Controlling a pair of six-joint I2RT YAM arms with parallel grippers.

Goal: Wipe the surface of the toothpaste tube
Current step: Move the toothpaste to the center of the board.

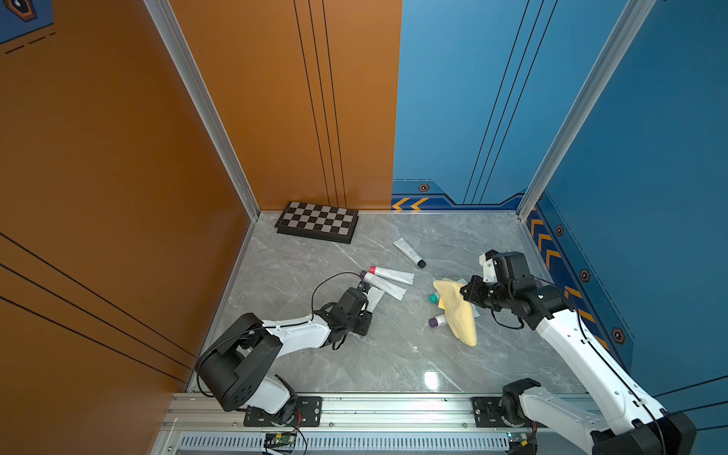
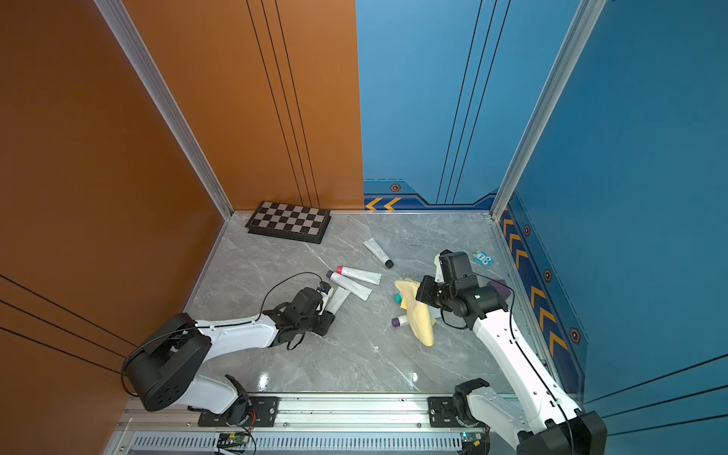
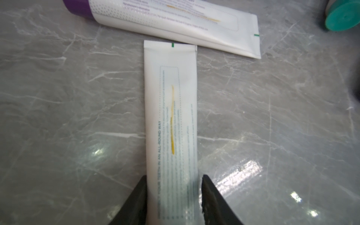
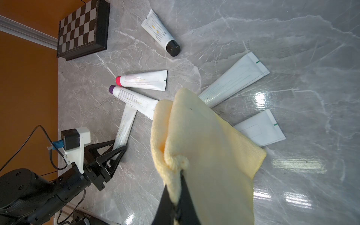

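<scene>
1. The left gripper [image 3: 173,177] is straddling the tube [image 3: 171,109] with its jaws partly closed and a finger at each long edge. Whether it is squeezing yet cannot be told.
2. The tube is lying flat on the robot's side of the chessboard [image 1: 317,222], showing a yellow streak [image 3: 172,120]. Its crimped end is touching a purple-capped tube [image 3: 175,21].
3. The right gripper [image 4: 179,175] is pinching a yellow cloth [image 4: 204,146] tight, well right of the chessboard.
4. Risk: gripped only by its edges, the slick tube is likely slipping or twisting on lifting, nudging its neighbour.
</scene>
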